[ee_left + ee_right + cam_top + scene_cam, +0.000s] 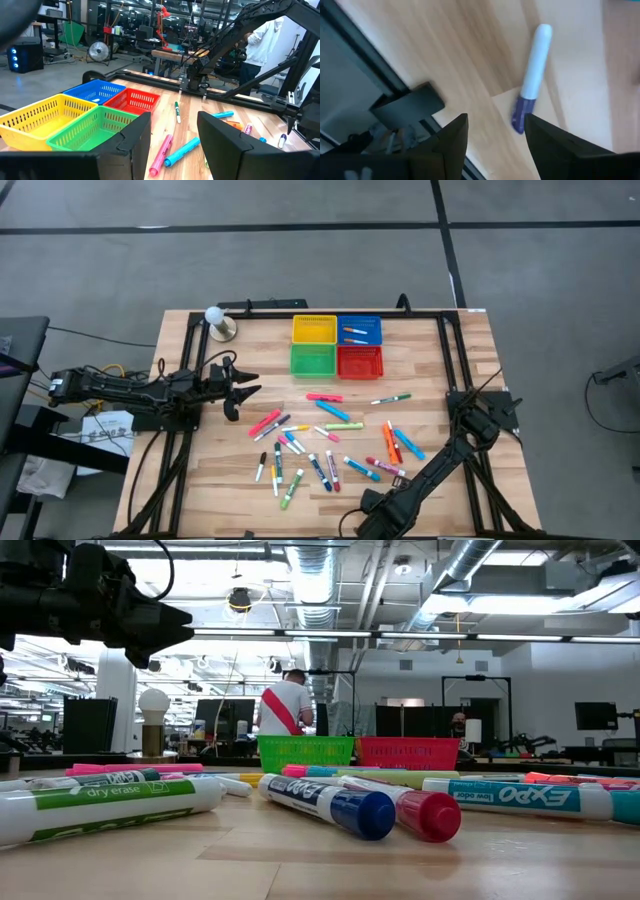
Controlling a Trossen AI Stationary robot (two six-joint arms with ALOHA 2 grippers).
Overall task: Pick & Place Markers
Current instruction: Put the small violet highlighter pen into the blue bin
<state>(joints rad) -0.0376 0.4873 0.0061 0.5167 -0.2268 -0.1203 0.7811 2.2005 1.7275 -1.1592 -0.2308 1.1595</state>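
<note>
Right now I have only my left arm clear of the work, and nothing is held in either gripper. My left gripper (243, 387) hangs at the left of the overhead frame, fingers parted and empty, aimed toward the four mesh baskets (337, 346) at the top centre of the table (470, 350); I judge that pose lets its wrist camera take in baskets and markers together. My right gripper (368, 502) sits low at the bottom centre of the overhead frame, its fingers (452, 137) also apart with nothing between them, looking down on a white marker with a purple cap (532, 77) that lies loose on the wood just beyond the fingertips. The markers (325, 445) are scattered across the middle of the table, below the baskets, most lying flat and some crossing one another; two more markers (354, 334) already rest in the blue basket (360, 329). A person in a white top (287, 705) stands in the room beyond the table. Most of the sorting, I judge, remains ahead.
</note>
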